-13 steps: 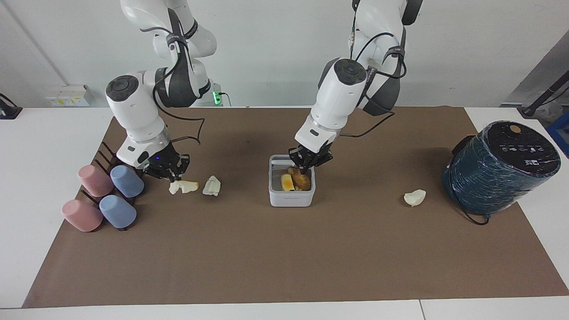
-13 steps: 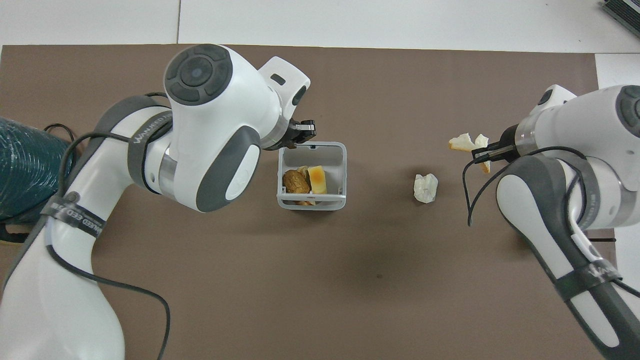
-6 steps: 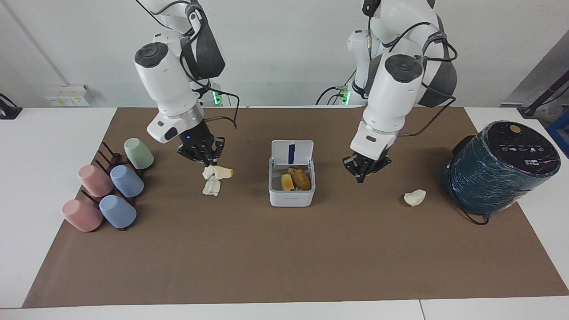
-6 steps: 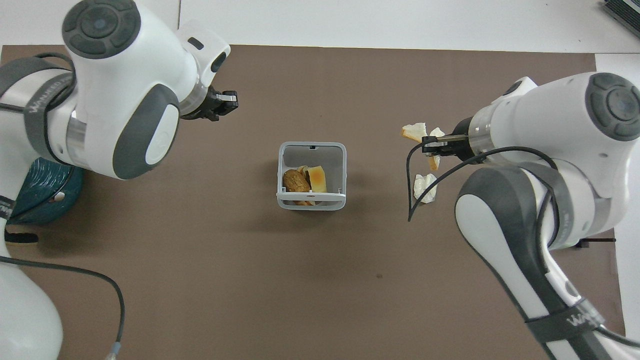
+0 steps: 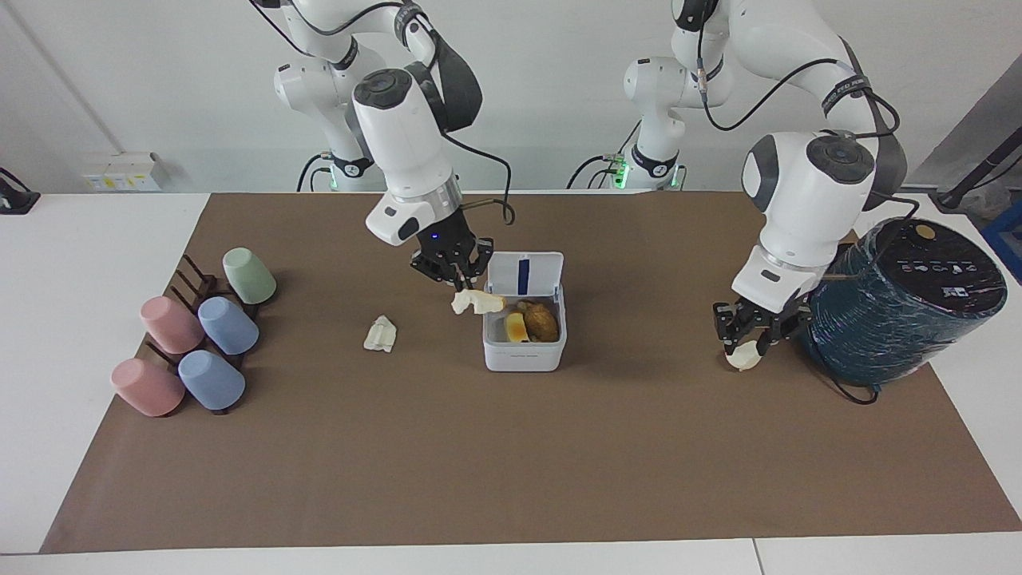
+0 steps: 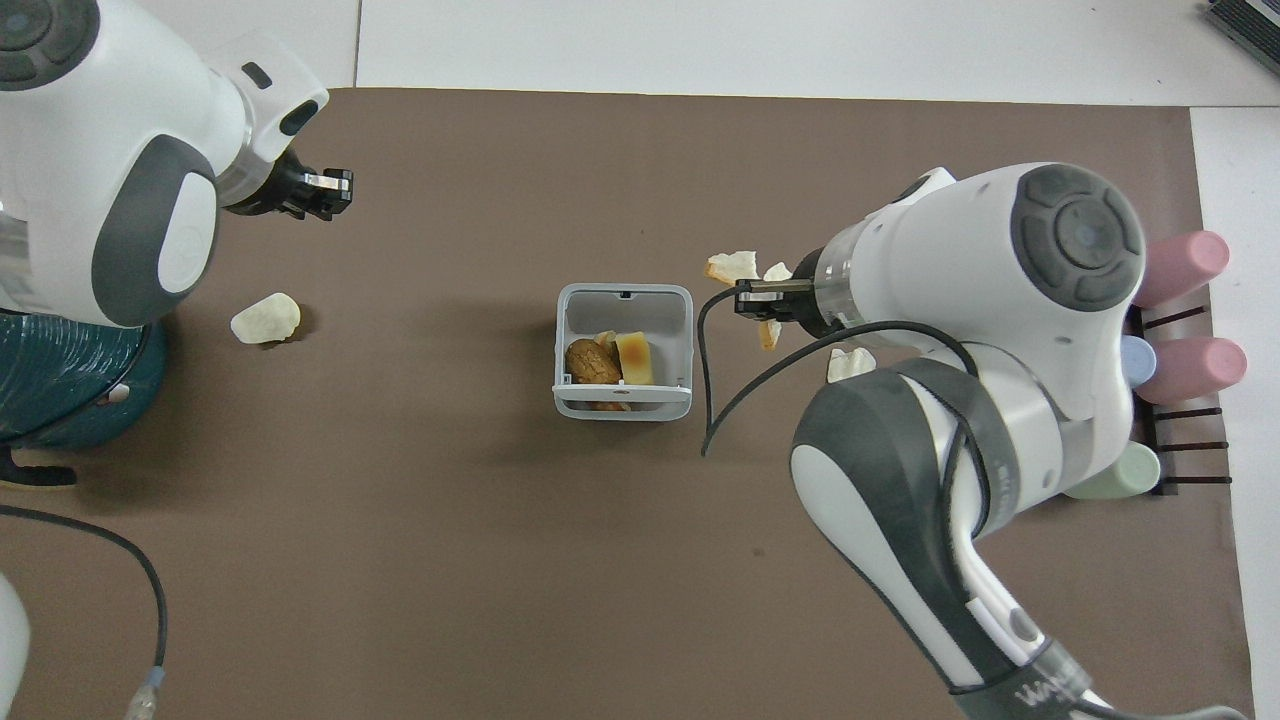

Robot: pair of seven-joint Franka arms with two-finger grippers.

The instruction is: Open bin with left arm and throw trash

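The white bin [image 5: 523,361] [image 6: 622,408] stands mid-mat with its lid [image 5: 543,271] upright, blue strip showing. A brown lump and a yellow piece lie inside. My right gripper [image 5: 457,279] [image 6: 745,296] is shut on a cream trash scrap [image 5: 477,303] [image 6: 732,266] that hangs just beside the bin's rim, toward the right arm's end. My left gripper [image 5: 749,339] [image 6: 330,192] hangs open high above the mat, near a second scrap [image 5: 744,357] [image 6: 265,319] beside the teal cylinder. A third scrap [image 5: 381,334] [image 6: 850,362] lies on the mat.
A large dark-teal wrapped cylinder [image 5: 902,303] [image 6: 50,380] stands at the left arm's end of the mat. Several pastel cups on a dark rack [image 5: 192,335] [image 6: 1190,290] sit at the right arm's end. A black cable trails from the cylinder.
My left gripper left the bin, whose lid now stands up, and swung toward the scrap by the cylinder, spreading its fingers. My right gripper lifted a scrap and carried it to the bin.
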